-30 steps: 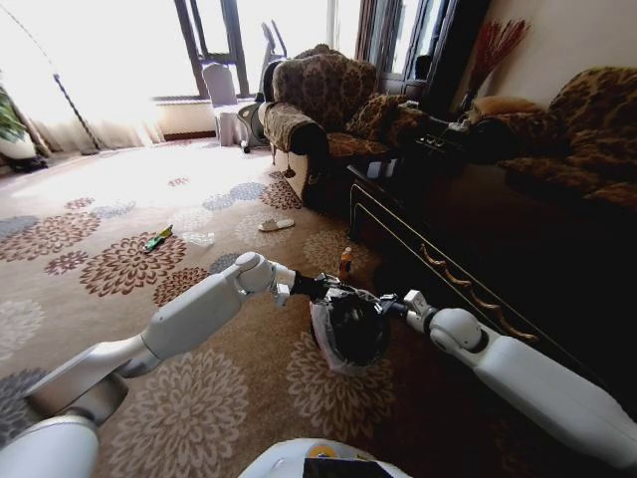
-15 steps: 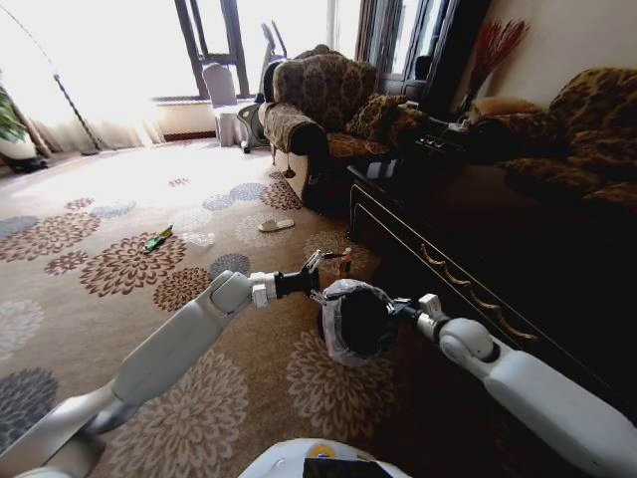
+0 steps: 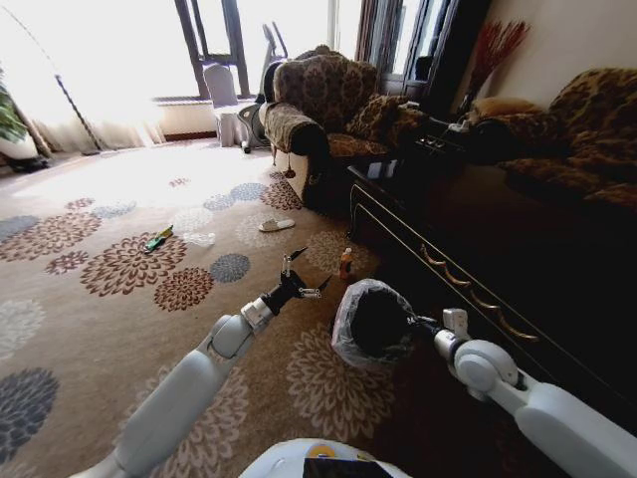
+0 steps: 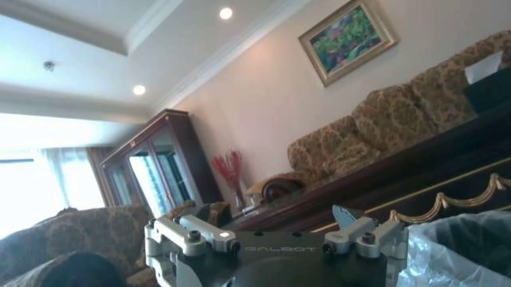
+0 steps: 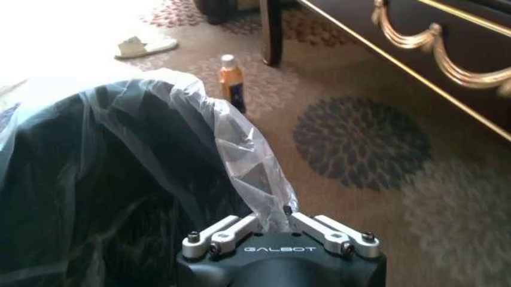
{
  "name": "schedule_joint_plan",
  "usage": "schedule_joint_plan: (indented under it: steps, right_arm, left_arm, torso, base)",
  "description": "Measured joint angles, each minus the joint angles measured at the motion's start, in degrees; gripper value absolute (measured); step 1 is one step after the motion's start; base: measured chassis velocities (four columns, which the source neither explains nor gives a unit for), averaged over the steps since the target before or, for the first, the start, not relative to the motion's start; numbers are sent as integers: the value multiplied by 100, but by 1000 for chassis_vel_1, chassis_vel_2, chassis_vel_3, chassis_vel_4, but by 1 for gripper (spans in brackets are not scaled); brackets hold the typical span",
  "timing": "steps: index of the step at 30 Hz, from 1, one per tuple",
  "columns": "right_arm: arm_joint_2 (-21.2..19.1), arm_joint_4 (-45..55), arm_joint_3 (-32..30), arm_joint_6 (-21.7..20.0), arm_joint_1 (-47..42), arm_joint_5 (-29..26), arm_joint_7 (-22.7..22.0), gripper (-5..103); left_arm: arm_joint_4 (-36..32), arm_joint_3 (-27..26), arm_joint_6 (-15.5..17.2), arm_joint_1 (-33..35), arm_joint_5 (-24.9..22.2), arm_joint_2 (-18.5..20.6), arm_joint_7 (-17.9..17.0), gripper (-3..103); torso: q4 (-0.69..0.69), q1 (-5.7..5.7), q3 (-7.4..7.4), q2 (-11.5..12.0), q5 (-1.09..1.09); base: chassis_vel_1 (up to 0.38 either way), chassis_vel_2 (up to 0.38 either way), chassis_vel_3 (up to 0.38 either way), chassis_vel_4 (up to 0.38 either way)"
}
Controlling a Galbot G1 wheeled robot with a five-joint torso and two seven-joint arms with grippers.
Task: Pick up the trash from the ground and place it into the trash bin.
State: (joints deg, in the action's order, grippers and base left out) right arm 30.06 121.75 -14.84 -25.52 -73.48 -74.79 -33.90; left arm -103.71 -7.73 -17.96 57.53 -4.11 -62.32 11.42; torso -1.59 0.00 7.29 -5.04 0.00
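A lined trash bin (image 3: 373, 321) hangs tilted above the patterned carpet (image 3: 100, 299), its mouth facing up, rim clamped in the right claw (image 5: 281, 222). Beside it the left claw (image 3: 302, 274) spreads wide, empty. An orange bottle (image 3: 345, 263) stands upright beyond.

A black trash bin (image 3: 376, 321) lined with a translucent grey-white bag is held above a beige carpet (image 3: 100, 329) patterned with brown, maroon and grey-blue flowers. Nearby are an orange bottle (image 3: 345, 263) with a white cap, a green wrapper (image 3: 157, 238), and brown floral-patterned sofas (image 3: 318, 100).
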Motion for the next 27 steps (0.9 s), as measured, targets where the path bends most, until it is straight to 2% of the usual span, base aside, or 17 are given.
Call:
schedule_joint_plan:
  steps: [1, 6, 9, 10, 13, 21, 27]
  right_arm:
    - [7, 97, -138, -12, -114, -191, -160, 0]
    - [139, 187, -384, 51, -250, -336, -395, 0]
    - [505, 296, -499, 127, -109, -618, -907, 0]
    - [505, 296, -499, 127, -109, -618, -907, 0]
    - [833, 412, -558, 229, -43, -644, -1374, 0]
    - [1097, 696, -575, 207, -240, -351, -1612, 0]
    - [1130, 915, -609, 181, -359, -699, -2030, 0]
  left_arm:
    - [106, 6, 24, 17, 65, -122, -87, 100]
    - [333, 53, 62, 93, 208, -399, -257, 100]
    - [334, 17, 175, 337, 262, -608, -425, 100]
    - [334, 17, 175, 337, 262, -608, -425, 100]
    - [272, -53, 267, 688, 276, -732, -573, 100]
    - [370, -147, 276, 946, 434, -921, -783, 100]
    - [728, -133, 314, 745, 594, -945, -1050, 100]
  torso:
    - [-1, 0, 0, 0, 0]
    - [-1, 0, 1, 0, 0]
    - [-2, 0, 1, 0, 2]
    - [-2, 0, 1, 0, 2]
    - [-4, 0, 1, 0, 0]
    - [-3, 0, 1, 1, 0]
    - [-3, 0, 1, 1, 0]
  base:
    - [0, 0, 0, 0]
    - [0, 0, 0, 0]
    - [0, 0, 0, 0]
    - [0, 0, 0, 0]
    - [0, 0, 0, 0]
    - [0, 0, 0, 0]
    - [0, 0, 0, 0]
